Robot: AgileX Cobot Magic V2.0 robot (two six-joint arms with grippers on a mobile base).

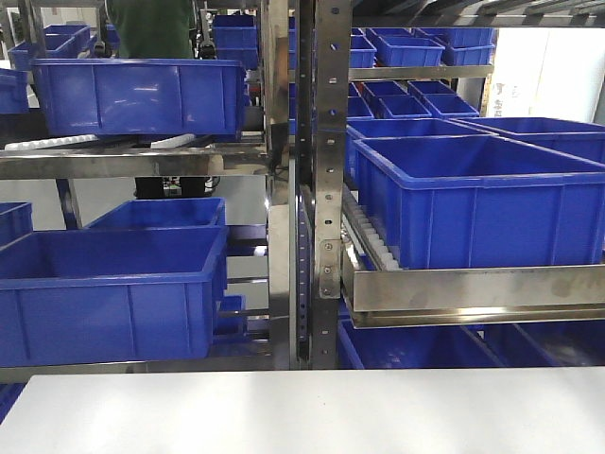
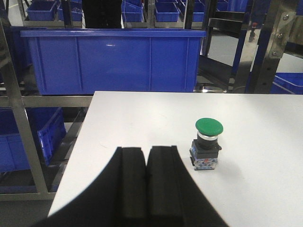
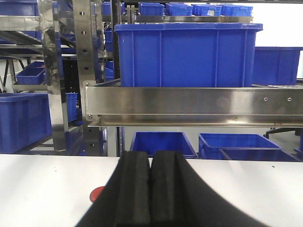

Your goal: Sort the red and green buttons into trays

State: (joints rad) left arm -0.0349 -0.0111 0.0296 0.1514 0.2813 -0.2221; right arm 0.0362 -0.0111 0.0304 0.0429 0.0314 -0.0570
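The green button [image 2: 208,143] stands upright on the white table [image 2: 142,118], its green cap on a black-grey block. My left gripper [image 2: 147,150] is shut and empty, just left of and nearer than the button, not touching it. My right gripper [image 3: 150,155] is shut and empty above the table. A sliver of the red button's cap [image 3: 97,193] shows beside the right gripper's left finger; the rest is hidden behind it. Neither tray is in view. No gripper shows in the front view.
Steel racks [image 1: 326,189] with deep blue crates [image 1: 473,199] stand beyond the table's far edge [image 1: 312,375]. A blue crate [image 2: 113,59] sits just past the table's edge in the left wrist view. A steel shelf rail [image 3: 189,106] crosses ahead of the right gripper.
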